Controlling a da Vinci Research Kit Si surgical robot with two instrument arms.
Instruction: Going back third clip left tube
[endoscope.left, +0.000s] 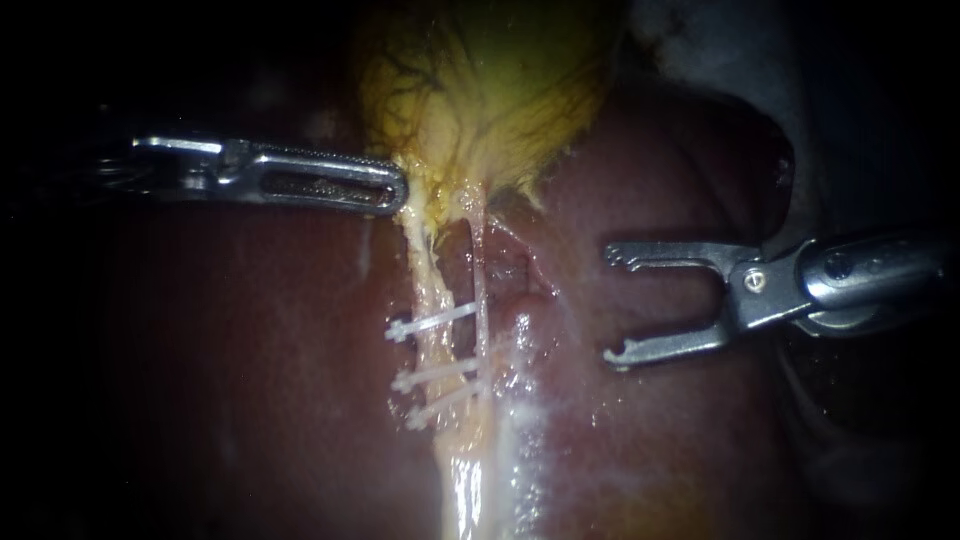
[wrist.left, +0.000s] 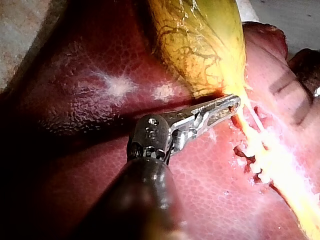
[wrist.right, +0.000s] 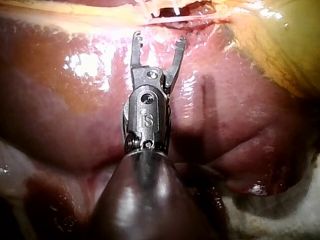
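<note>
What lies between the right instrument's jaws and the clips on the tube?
Only bare, wet liver, with a small tissue bump near the clips. The right instrument has open, empty jaws. The endoscope view shows it best.

Light on my endoscope feed is narrow: bright pool at centre, edges dropping to near black on both sides. I make out pale grey cloth (endoscope.left: 720, 45) dimly past liver (endoscope.left: 250, 380). Left wrist camera gives me more even light: mottled beige surface (wrist.left: 20, 30) beyond one liver edge, plain grey surface (wrist.left: 290, 15) beyond another. Right wrist camera: white fibrous pad (wrist.right: 280, 220) under liver's edge, hard glare spots on wet tissue.
</note>
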